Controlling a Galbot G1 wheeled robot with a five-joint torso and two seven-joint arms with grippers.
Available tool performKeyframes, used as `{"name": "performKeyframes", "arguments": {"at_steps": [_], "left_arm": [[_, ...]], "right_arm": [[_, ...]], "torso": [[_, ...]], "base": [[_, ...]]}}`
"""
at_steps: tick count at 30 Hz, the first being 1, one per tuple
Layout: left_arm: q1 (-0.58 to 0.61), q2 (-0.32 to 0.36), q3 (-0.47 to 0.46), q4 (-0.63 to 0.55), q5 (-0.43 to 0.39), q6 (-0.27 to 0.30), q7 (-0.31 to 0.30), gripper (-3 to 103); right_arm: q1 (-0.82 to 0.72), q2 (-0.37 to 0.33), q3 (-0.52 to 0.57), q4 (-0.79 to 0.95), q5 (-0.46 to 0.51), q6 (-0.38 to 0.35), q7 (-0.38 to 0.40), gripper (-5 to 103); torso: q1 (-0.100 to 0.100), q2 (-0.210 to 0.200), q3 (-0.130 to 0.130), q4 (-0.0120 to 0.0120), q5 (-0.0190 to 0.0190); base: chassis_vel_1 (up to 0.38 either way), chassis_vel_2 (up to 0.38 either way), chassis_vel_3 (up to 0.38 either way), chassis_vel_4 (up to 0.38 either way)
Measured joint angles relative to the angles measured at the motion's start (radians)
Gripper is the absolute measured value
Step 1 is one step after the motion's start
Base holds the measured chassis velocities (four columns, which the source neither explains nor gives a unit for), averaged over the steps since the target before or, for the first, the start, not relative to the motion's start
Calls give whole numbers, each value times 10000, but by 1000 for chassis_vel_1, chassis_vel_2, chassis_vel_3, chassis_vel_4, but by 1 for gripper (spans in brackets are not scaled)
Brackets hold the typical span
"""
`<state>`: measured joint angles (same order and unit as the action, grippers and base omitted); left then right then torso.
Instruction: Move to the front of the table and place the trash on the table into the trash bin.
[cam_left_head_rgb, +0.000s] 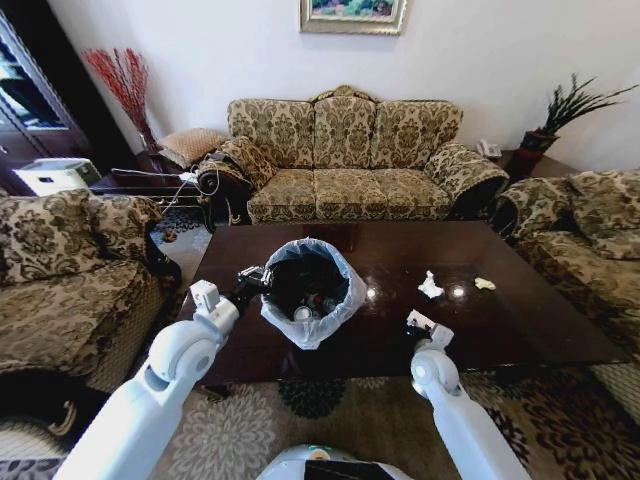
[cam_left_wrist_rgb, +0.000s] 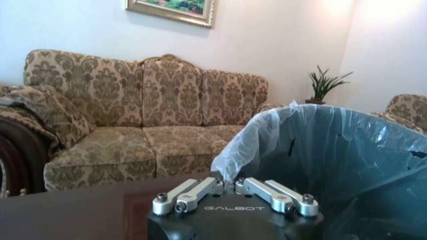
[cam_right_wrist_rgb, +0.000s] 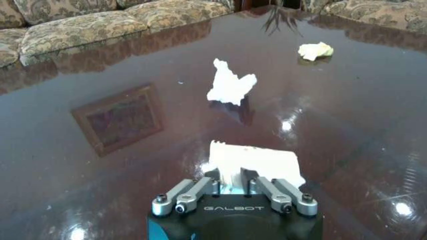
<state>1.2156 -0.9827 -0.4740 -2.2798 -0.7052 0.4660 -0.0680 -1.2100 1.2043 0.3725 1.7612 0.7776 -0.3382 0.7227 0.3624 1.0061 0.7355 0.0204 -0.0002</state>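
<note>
A: Bin position?
B: Small round black trash bin (cam_left_head_rgb: 312, 292) with a whitish plastic liner stands on the glossy dark brown coffee table (cam_left_head_rgb: 540, 320), near its front left. Some litter lies inside, too small to identify.
A: Left arm?
B: Left gripper (cam_left_head_rgb: 262, 276) sits at the bin's left side. In the left wrist view, left gripper (cam_left_wrist_rgb: 227, 181) has its fingers drawn together on the folded edge of the liner.
A: Right arm?
B: Right gripper (cam_right_wrist_rgb: 230, 176) is low over the table to the right of the bin, fingers closing on a flat white paper piece (cam_right_wrist_rgb: 257, 161).
A: Loose trash?
B: Crumpled white paper (cam_left_head_rgb: 430, 286) lies on the table past the right gripper; a pale yellowish scrap (cam_left_head_rgb: 485, 284) lies near it, farther right.
</note>
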Motion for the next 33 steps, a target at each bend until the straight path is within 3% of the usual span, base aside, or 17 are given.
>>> {"name": "performKeyframes", "arguments": {"at_steps": [6, 17, 21, 24, 25, 28, 29, 31, 32, 33], "left_arm": [[-14, -14, 24, 51, 0, -95, 0, 3], [-48, -11, 39, 69, 0, -134, 1, 3], [24, -23, 31, 79, 35, -159, -16, 3], [18, 66, 47, 185, 145, -225, -111, 3], [18, 66, 47, 185, 145, -225, -111, 3], [-163, 144, 91, 352, 237, -225, -120, 3], [-163, 144, 91, 352, 237, -225, -120, 3], [-260, 47, 150, 467, 241, -219, -131, 3], [-260, 47, 150, 467, 241, -219, -131, 3], [-414, -51, 221, 604, 242, -201, -140, 3]], "right_arm": [[-58, -5, 120, -55, -67, 116, -23, 2], [-233, -78, 318, 351, -373, 429, -36, 0], [-204, -480, 304, 1356, -444, 597, -99, 0], [337, -1511, -21, 2422, 131, 825, -234, 0], [337, -1511, -21, 2422, 131, 825, -234, 0], [1610, -3628, -504, 3530, 1904, 947, -975, 0], [1610, -3628, -504, 3530, 1904, 947, -975, 0], [2768, -5013, -888, 4009, 2915, 1024, -2222, 0], [2768, -5013, -888, 4009, 2915, 1024, -2222, 0], [3553, -5583, -1078, 4274, 3482, 1028, -2992, 0]], "torso": [[1, 0, 1, -1, 3], [1, -1, 1, -1, 6], [1, 0, 1, -3, 4], [1, 0, 1, 0, 5], [1, 0, 1, 0, 5], [2, -1, 2, 0, 6], [2, -1, 2, 0, 6], [3, -1, 2, 0, 5], [3, -1, 2, 0, 5], [2, 0, 2, -1, 6]], "base": [[0, 0, 0, 0], [0, 0, 0, 0], [0, 0, 0, 0], [0, 0, 0, 0], [0, 0, 0, 0], [0, 0, 0, 0], [0, 0, 0, 0], [0, 0, 0, 0], [0, 0, 0, 0], [0, 0, 0, 0]]}}
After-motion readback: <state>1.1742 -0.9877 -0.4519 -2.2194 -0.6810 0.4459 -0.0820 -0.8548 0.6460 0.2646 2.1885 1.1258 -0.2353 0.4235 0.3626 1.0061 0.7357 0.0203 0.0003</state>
